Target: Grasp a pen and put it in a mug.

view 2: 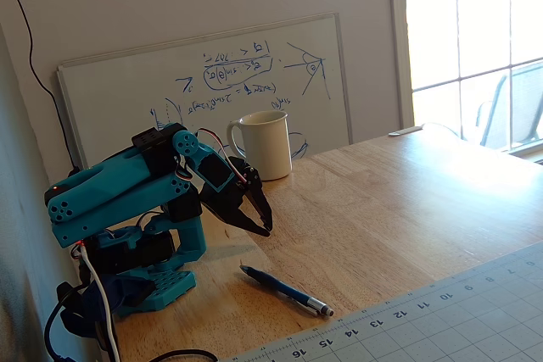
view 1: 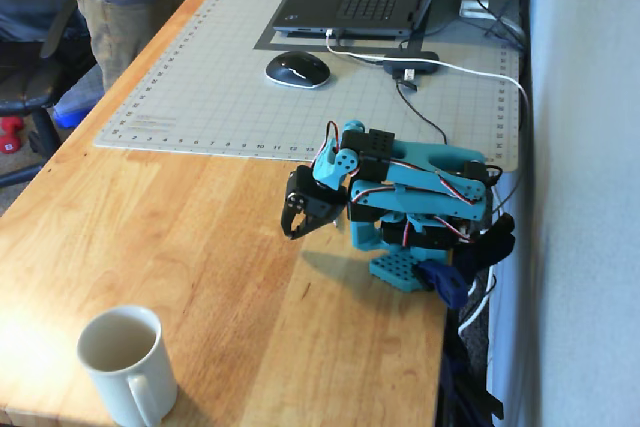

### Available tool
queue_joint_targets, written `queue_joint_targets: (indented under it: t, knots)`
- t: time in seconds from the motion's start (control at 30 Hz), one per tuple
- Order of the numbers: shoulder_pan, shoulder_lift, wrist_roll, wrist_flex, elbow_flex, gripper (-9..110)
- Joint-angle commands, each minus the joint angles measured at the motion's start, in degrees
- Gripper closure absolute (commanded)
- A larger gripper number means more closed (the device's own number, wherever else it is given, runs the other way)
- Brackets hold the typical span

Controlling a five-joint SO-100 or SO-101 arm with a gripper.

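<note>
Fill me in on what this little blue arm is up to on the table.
The arm is folded low over its base, its gripper hanging just above the wooden table and holding nothing; the gripper is shut. The pen lies flat on the wood in front of the base, near the cutting mat, untouched. The mug stands upright farther along the table, apparently empty. So the pen has not yet been picked up, and nothing is in the mug.
</note>
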Motion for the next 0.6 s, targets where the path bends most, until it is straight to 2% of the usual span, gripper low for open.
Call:
queue_joint_targets:
  t: [0.0, 0.57]
  knots:
    - [0.53, 1.67, 0.26, 0.26, -1.05, 101]
    - [-0.18, -1.23, -0.53, -0.53, -2.55, 101]
